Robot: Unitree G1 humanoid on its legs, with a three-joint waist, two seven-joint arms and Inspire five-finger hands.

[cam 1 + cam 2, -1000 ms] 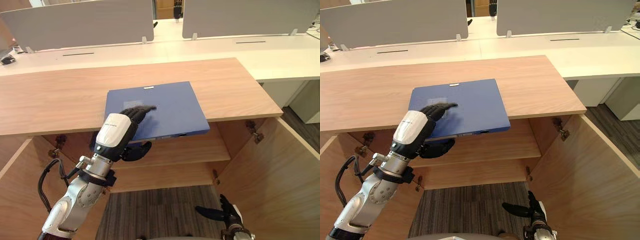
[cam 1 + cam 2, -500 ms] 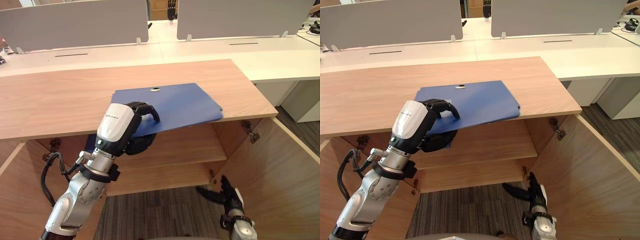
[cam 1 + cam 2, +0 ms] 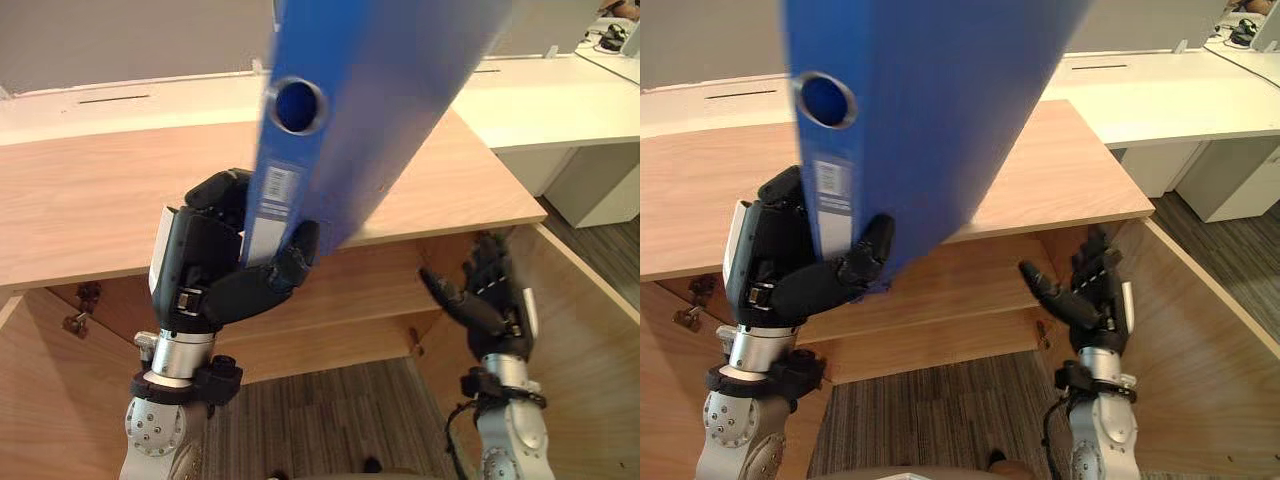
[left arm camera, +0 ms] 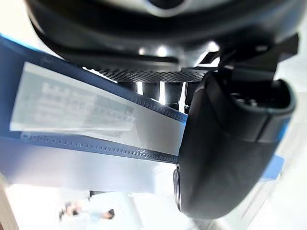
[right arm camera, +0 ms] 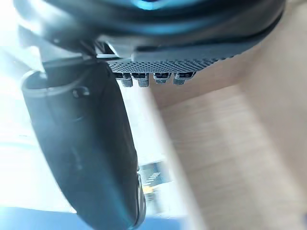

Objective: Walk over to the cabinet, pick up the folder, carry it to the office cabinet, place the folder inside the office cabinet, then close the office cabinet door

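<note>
The blue folder [image 3: 360,110] is lifted clear of the wooden cabinet top [image 3: 90,200] and stands almost upright close to the camera, its spine with a round finger hole and a white label facing me. My left hand [image 3: 215,270] is shut on the folder's lower end, thumb across the spine, as the left wrist view shows with the thumb [image 4: 230,143] against the labelled blue folder [image 4: 72,124]. My right hand [image 3: 485,300] is raised to the right of the folder, open, fingers spread, touching nothing.
The cabinet [image 3: 940,270] stands open below its top, with a shelf inside and its right door [image 3: 590,330] swung out beside my right hand. White desks [image 3: 540,100] with grey dividers run behind the cabinet. Grey carpet [image 3: 320,410] lies in front.
My left hand has swung the folder up from the cabinet top to near upright, close to the camera. My right hand has risen from near the floor to beside the folder.
</note>
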